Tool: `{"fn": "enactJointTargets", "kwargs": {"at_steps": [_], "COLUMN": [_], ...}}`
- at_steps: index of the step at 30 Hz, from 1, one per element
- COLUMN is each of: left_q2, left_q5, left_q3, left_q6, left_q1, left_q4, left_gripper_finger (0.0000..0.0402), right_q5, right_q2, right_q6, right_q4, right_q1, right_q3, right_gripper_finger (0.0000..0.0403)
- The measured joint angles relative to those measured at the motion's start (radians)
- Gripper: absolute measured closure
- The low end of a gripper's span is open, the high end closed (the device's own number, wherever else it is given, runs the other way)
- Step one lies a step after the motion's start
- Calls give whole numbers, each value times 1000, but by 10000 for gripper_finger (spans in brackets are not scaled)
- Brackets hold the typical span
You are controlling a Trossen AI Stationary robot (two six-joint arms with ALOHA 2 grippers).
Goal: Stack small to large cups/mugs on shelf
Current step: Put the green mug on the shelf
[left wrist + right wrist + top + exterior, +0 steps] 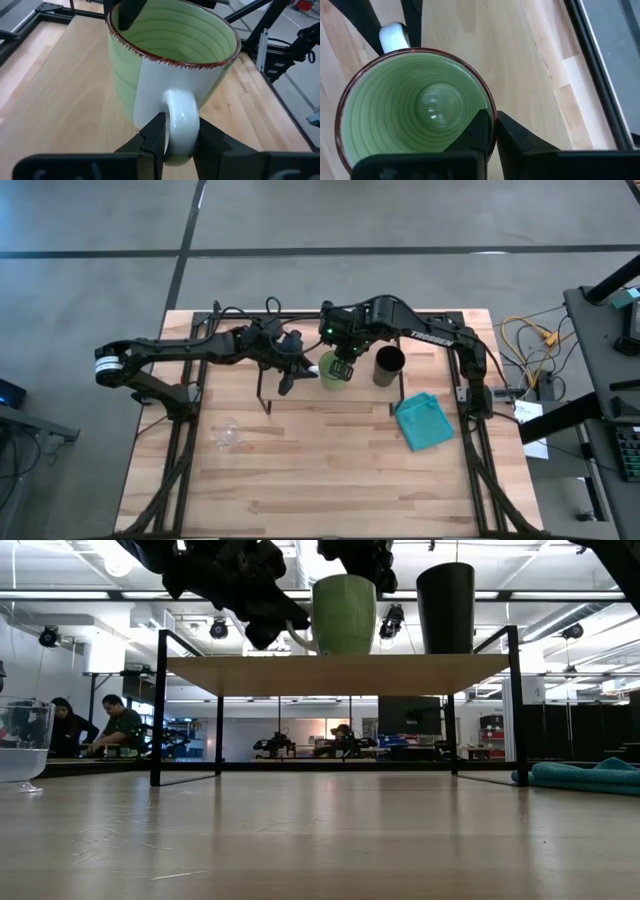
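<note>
The light-green mug (345,615) stands upright on the shelf (340,673), its white handle turned toward the table's left. The taller black cup (445,608) stands on the shelf just to its right. The small clear glass cup (228,435) rests on the tabletop, left of and nearer than the shelf. My left gripper (298,372) is at the mug's left side, shut on its handle. My right gripper (345,365) is above the mug, shut on its rim. My left gripper (180,132) pinches the mug's white handle (180,107) between its two fingers, coming roughly level from the table's left. The mug stands upright with its base on the shelf board. My right gripper (495,127) holds the mug's rim (491,107) from above, pointing down, one finger inside the mug and one outside its wall.
A blue cloth (425,420) lies on the tabletop, nearer than the shelf's right end. The black cup (388,365) is close beside the right gripper. Bare tabletop (330,470) lies on the near side of the shelf. People sit in the room beyond the table (110,725).
</note>
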Motion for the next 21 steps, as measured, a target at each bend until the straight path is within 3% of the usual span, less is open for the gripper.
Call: {"fn": "enactJointTargets", "kwargs": {"at_steps": [14, 21], "left_q2": [0, -3], "left_q5": [-28, -37], "left_q3": [0, 0], "left_q6": [41, 38], "left_q1": [1, 5], "left_q4": [-1, -36], "left_gripper_finger": [343, 338], "right_q5": [16, 1], "right_q2": [0, 0], "right_q6": [-5, -16], "right_q4": [10, 10], "right_q1": [1, 5], "right_q3": [0, 0], "right_gripper_finger": [388, 344]}}
